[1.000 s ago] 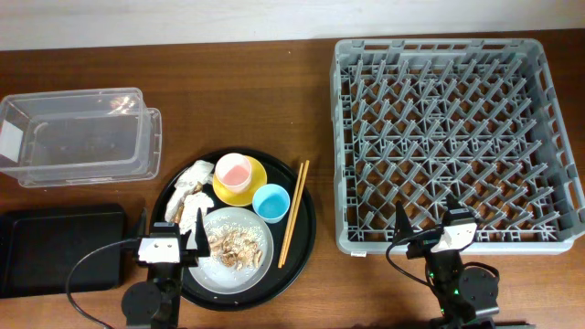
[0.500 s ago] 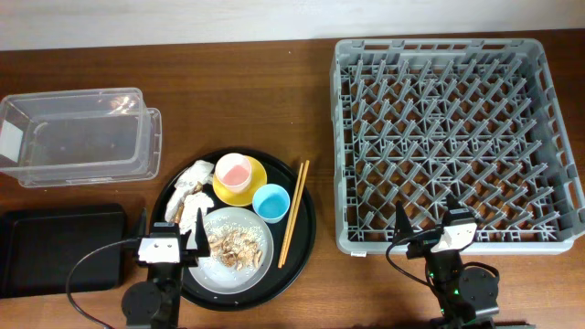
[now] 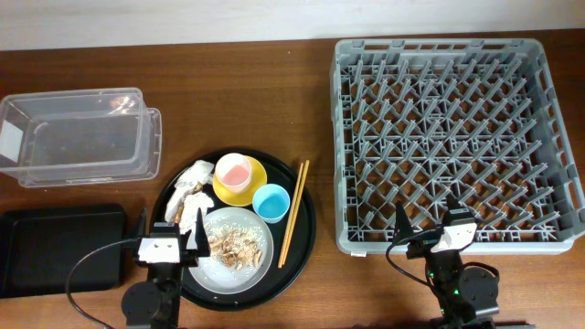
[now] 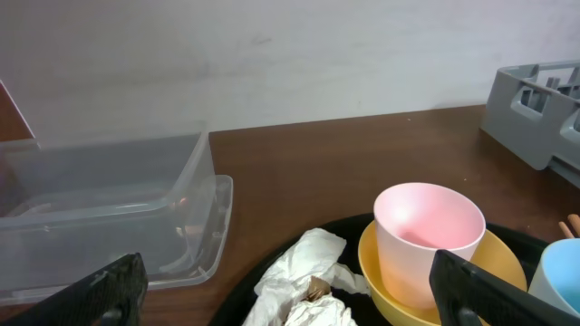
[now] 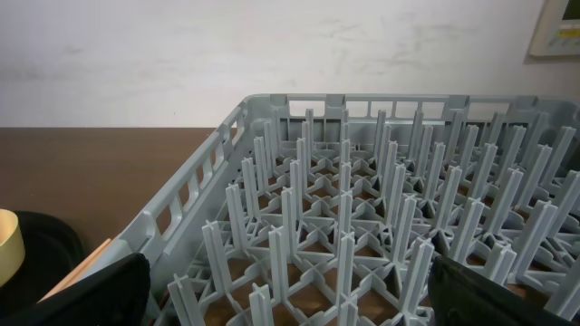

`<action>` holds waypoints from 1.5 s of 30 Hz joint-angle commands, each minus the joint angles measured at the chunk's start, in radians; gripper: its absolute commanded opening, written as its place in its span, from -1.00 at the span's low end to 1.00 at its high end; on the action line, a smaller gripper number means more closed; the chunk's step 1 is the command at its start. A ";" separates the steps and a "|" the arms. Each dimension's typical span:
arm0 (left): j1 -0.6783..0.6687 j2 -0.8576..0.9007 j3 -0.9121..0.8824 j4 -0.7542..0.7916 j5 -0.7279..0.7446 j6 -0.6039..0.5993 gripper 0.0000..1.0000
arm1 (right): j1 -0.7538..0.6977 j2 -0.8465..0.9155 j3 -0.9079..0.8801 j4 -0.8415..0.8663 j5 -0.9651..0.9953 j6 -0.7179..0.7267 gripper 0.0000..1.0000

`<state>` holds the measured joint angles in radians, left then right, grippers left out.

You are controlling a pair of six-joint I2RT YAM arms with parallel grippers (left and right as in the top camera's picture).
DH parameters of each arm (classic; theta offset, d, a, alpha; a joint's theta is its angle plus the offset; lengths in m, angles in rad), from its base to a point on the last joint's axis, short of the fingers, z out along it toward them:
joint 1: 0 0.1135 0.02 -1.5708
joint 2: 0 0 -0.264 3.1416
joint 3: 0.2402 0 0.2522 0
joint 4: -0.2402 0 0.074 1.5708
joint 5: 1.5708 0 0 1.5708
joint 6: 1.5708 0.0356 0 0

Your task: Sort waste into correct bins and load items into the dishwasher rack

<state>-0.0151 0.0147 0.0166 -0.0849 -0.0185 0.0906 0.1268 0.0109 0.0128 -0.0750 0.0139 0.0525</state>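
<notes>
Pink cup (image 3: 232, 170), lt-blue cup (image 3: 271, 202), yellow saucer (image 3: 255, 177), grey rack (image 3: 439, 43)

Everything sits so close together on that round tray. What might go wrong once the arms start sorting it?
1. The pink cup stands on the yellow saucer, close beside the blue cup. Lifting one may tip the others.
2. The food scraps lie loose on the plate. Tilting it away from a bin could spill them.
3. The chopsticks are thin and lie flat, so they may slip from a grip or drop through the rack.
</notes>
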 commanded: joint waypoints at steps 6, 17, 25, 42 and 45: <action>-0.004 -0.009 -0.007 0.002 -0.010 0.020 0.99 | -0.003 -0.007 -0.007 -0.004 -0.002 0.000 0.97; -0.004 -0.010 -0.007 0.002 -0.010 0.020 0.98 | -0.003 -0.007 -0.007 -0.004 -0.002 0.000 0.97; -0.004 -0.010 -0.007 0.002 -0.010 0.020 0.99 | -0.003 -0.007 -0.007 -0.004 -0.002 0.000 0.97; -0.004 -0.008 -0.006 0.032 0.875 -0.496 0.98 | -0.003 -0.007 -0.007 -0.004 -0.002 0.000 0.97; -0.004 -0.008 -0.006 0.043 0.948 -0.716 0.98 | -0.003 -0.007 -0.007 -0.004 -0.002 0.000 0.97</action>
<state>-0.0151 0.0147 0.0166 -0.0544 0.7773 -0.3752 0.1268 0.0109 0.0128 -0.0746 0.0139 0.0528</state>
